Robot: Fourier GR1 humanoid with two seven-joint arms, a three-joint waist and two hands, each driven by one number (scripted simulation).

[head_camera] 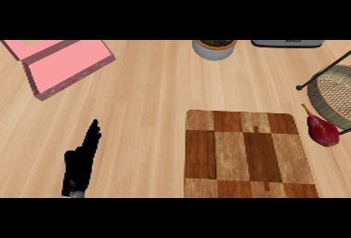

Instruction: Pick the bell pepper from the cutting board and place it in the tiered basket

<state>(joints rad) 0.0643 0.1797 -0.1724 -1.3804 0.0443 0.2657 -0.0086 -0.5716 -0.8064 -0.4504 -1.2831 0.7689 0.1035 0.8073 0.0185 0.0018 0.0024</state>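
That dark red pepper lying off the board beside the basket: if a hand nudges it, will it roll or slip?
The pepper looks rounded and tapered, so it would probably roll in a curve. Its skin looks smooth, so straight fingers may slide off. It lies on the counter near the basket, which could stop it.

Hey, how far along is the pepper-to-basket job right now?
Done: the dark red bell pepper is off the checkered wooden cutting board, lying on the counter between the board and the woven wicker tiered basket.
In hand: nothing; the black left hand rests open at lower left, and the right hand isn't visible.
Left: getting the pepper into the basket.
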